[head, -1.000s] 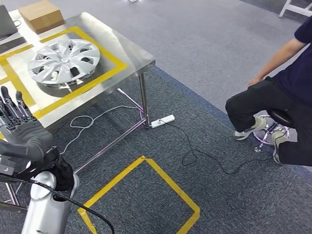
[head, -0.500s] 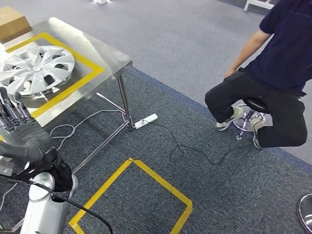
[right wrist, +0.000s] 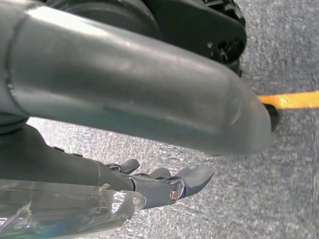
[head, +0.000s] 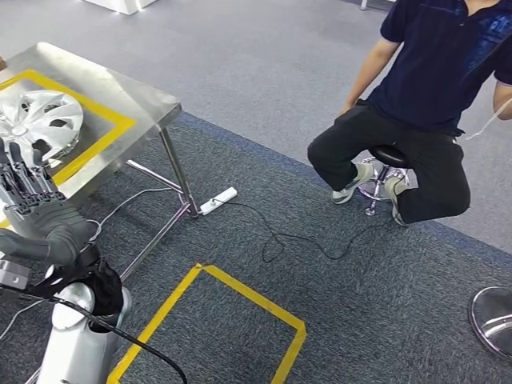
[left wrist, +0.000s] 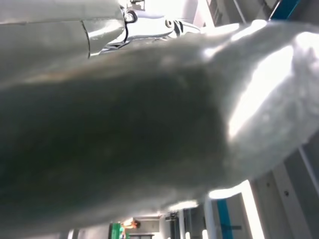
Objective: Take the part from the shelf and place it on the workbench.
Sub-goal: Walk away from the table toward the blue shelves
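A silver hubcap (head: 36, 124) lies flat on the steel workbench (head: 126, 96), inside a yellow tape frame at the far left of the head view. My left hand (head: 38, 214) is raised in front of the bench's near edge with its dark fingers (head: 21, 172) straight and apart, holding nothing. The left wrist view is close and blurred, with the grey thumb of the left hand (left wrist: 150, 124) across it. My right hand (right wrist: 158, 114) hangs over the carpet, its fingers (right wrist: 180, 181) stretched out and empty.
A person (head: 422, 88) sits on a low stool (head: 386, 160) at the right. A white power strip (head: 218, 200) and a black cable (head: 290, 238) lie on the carpet by the bench leg (head: 175, 172). A yellow tape square (head: 242, 300) marks the floor. A chrome base (head: 492, 320) stands at the right edge.
The whole picture has shifted left, so the camera has turned to the right: the workbench slides out on the left and the seated person comes further in. My left hand keeps its pose.
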You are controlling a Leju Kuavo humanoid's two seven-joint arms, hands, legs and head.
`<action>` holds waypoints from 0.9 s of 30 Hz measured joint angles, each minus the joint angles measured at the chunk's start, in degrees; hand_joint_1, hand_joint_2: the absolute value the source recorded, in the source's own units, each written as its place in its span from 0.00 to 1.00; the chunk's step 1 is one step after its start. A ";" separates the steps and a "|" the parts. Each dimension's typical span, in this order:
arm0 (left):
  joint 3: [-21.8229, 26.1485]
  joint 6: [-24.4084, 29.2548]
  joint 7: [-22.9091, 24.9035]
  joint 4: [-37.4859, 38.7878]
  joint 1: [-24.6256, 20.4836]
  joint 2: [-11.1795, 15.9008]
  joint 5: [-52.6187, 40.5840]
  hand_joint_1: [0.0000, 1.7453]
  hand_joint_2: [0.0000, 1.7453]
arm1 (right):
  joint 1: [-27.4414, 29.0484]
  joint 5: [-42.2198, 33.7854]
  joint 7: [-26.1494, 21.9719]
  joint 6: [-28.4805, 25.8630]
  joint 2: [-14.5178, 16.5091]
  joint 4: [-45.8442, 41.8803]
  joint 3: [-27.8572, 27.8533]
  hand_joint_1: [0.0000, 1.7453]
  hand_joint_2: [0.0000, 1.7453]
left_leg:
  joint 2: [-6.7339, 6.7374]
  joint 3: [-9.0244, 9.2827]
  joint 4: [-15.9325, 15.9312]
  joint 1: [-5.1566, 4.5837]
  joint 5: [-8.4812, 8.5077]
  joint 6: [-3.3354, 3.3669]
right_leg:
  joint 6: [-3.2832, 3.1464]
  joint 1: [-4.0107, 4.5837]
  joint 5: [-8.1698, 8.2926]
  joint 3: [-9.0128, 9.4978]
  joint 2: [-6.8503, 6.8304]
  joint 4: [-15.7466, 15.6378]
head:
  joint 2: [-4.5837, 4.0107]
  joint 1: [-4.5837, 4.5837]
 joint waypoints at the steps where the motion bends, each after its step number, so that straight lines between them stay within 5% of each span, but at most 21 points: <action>1: -0.02 0.02 0.00 -0.07 0.05 0.00 -0.08 0.00 0.00 | 0.07 0.02 0.02 0.07 0.00 0.00 -0.01 0.00 0.00 | -0.49 -0.18 0.57 0.09 -0.60 -0.31 | -0.32 -0.10 0.08 -0.01 0.44 -0.06 | 0.00 -0.04; 5: -0.03 0.19 -0.02 -0.58 1.74 0.01 -0.55 0.00 0.00 | 0.08 0.22 0.86 0.21 -0.03 0.00 -0.03 0.00 0.00 | -3.68 -5.65 12.44 0.22 -6.79 -0.87 | -1.12 -0.39 0.25 0.03 2.38 -0.20 | 0.00 -0.40; 7: -0.03 0.13 -0.02 -0.61 2.67 0.01 -0.71 0.00 0.00 | 0.20 0.42 1.37 0.27 -0.03 0.00 -0.03 0.00 0.00 | -4.08 -7.70 15.84 0.21 -6.89 -0.78 | -1.15 -0.38 0.27 0.02 3.67 -0.19 | 0.00 -0.45; 9: -0.04 0.13 -0.01 -0.60 2.93 0.03 -1.72 0.00 0.00 | 0.28 0.68 1.57 0.47 -0.02 0.00 -0.03 0.00 0.00 | -4.64 -5.91 11.32 0.23 -3.15 -0.51 | -1.01 -0.44 0.34 0.05 4.90 -0.19 | 0.00 -0.45; 11: -0.19 0.45 0.45 -0.42 3.04 0.23 -4.02 0.00 0.00 | 0.23 0.86 1.57 0.74 -0.02 0.00 -0.03 0.00 0.00 | -6.69 -2.66 4.14 0.45 0.14 -0.20 | -0.61 -0.42 0.43 -0.15 6.02 -0.04 | 0.00 -0.44; 13: -0.48 0.58 2.07 0.90 3.35 0.60 -6.32 0.00 0.00 | 0.22 0.85 1.57 0.87 -0.02 0.00 -0.03 0.00 0.00 | -8.10 -1.20 0.70 0.49 0.85 0.12 | 0.06 -0.49 0.66 -0.56 6.97 -0.04 | 0.00 -0.42; 15: -0.71 -0.08 4.45 4.20 3.92 0.95 -7.76 0.00 0.00 | 0.40 0.74 1.77 0.89 -0.02 0.00 -0.09 0.00 0.00 | -7.40 -1.06 0.28 0.34 0.96 0.73 | 0.78 -0.74 0.88 -0.93 7.50 -0.19 | 0.00 -0.42; 17: -0.91 -0.96 5.83 7.63 4.60 1.13 -8.65 0.00 0.00 | 0.58 0.68 2.02 0.89 -0.02 0.00 -0.17 0.00 0.00 | -6.30 -0.92 0.03 0.41 1.16 1.43 | 1.26 -0.67 -0.15 -1.95 5.78 1.43 | 0.00 -0.24; 19: -1.07 -1.51 6.80 10.00 5.20 1.27 -9.74 0.00 0.00 | 0.54 0.67 2.12 0.92 0.04 0.01 -0.20 0.00 0.00 | -5.01 -0.89 -0.05 0.40 1.13 1.89 | 1.60 -0.50 -3.47 -4.97 2.92 7.71 | 0.00 -0.03; 21: -1.17 -1.90 9.03 12.57 5.55 1.46 -11.60 0.00 0.00 | 0.48 0.69 2.13 1.04 0.11 0.02 -0.21 0.00 0.00 | -3.63 -0.89 -0.05 0.30 1.04 2.10 | 1.87 -0.52 -6.53 -8.36 1.72 15.03 | 0.00 -0.02; 22: -1.26 -2.08 10.38 14.22 5.59 1.54 -12.54 0.00 0.00 | 0.52 0.70 2.09 1.16 0.12 0.02 -0.22 0.00 0.00 | -3.02 -0.89 -0.05 0.27 1.00 2.13 | 1.93 -0.53 -6.79 -8.95 1.56 16.51 | 0.00 0.00; 23: -1.33 -2.16 11.53 16.40 5.48 1.60 -13.27 0.00 0.00 | 0.57 0.73 1.98 1.30 0.11 0.02 -0.22 0.00 0.00 | -2.45 -0.87 -0.05 0.27 0.97 2.12 | 1.91 -0.52 -5.93 -8.22 1.46 15.45 | 0.00 -0.01; 27: -0.38 0.05 13.17 28.24 3.65 1.73 -14.36 0.00 0.00 | 0.34 0.95 1.23 1.98 -0.01 0.02 -0.22 0.00 0.00 | -0.59 -0.67 0.07 -0.03 0.69 1.39 | 1.08 -0.22 -0.79 0.12 -0.79 1.25 | 0.00 -0.04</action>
